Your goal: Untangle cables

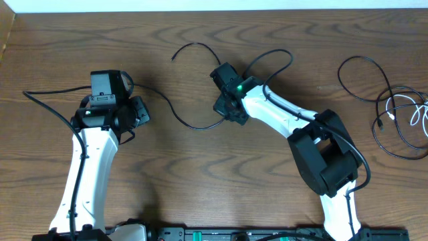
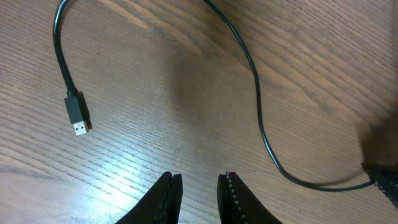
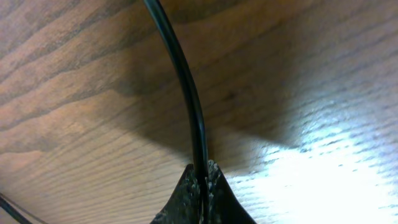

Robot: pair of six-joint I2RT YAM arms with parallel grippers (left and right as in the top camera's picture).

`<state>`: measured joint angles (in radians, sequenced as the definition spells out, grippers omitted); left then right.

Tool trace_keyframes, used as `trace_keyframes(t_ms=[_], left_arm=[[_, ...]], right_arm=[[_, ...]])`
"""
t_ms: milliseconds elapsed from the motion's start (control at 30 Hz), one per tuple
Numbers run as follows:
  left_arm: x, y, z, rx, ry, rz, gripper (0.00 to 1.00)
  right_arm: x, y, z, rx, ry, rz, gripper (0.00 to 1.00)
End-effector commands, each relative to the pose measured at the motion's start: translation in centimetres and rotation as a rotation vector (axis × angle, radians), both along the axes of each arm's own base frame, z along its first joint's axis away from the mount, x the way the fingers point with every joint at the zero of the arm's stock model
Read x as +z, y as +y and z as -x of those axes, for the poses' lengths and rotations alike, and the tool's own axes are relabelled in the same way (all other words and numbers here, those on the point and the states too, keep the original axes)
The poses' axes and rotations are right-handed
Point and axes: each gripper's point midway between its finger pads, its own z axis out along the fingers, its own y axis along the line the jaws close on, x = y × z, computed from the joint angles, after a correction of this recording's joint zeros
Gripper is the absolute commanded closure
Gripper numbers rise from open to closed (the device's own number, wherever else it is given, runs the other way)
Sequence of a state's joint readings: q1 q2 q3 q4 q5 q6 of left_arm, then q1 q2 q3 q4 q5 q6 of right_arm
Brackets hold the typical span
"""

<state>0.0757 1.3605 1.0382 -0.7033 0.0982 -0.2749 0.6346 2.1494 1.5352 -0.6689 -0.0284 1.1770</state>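
Your right fingers (image 3: 214, 196) are clamped on one black cable (image 3: 186, 93) at the middle of the worktop (image 1: 200, 174) — it lies well apart from the other cables (image 1: 394, 114) bunched at the right edge, so I'd say it's freed. Your left fingers (image 2: 166, 198) sit slightly apart, holding nothing, with a plug (image 2: 77, 116) just ahead — likely placed to take that end and lay it straight

Overhead, one camera looked straight down on the whole bench (image 1: 200, 177); both wrist cameras hovered close, sharing one black cable (image 2: 259, 106).
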Motion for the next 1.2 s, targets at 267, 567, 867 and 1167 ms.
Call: trace_keyframes(t_ms=[267,567,867,1167], left_arm=[[-0.1,0.2,-0.1,-0.007,0.003,-0.017,0.75],[-0.1,0.2,-0.1,-0.007,0.002,-0.017,0.75],[-0.2,0.2,0.0,-0.007,0.005,-0.018,0.75],[0.2,4.6,0.5,0.108,0.026,-0.247,0.75]], right_arm=[[12.9,-19.7,-3.9,0.304,-0.215,0.45,0.99],[18.8,-18.3,-1.9,0.638,-0.391,0.116,0.99],[17.9,-7.3,1.5,0.937,-0.416,-0.04,0.99],[10.6,3.4,3.1,1.052,-0.351,-0.094,0.97]])
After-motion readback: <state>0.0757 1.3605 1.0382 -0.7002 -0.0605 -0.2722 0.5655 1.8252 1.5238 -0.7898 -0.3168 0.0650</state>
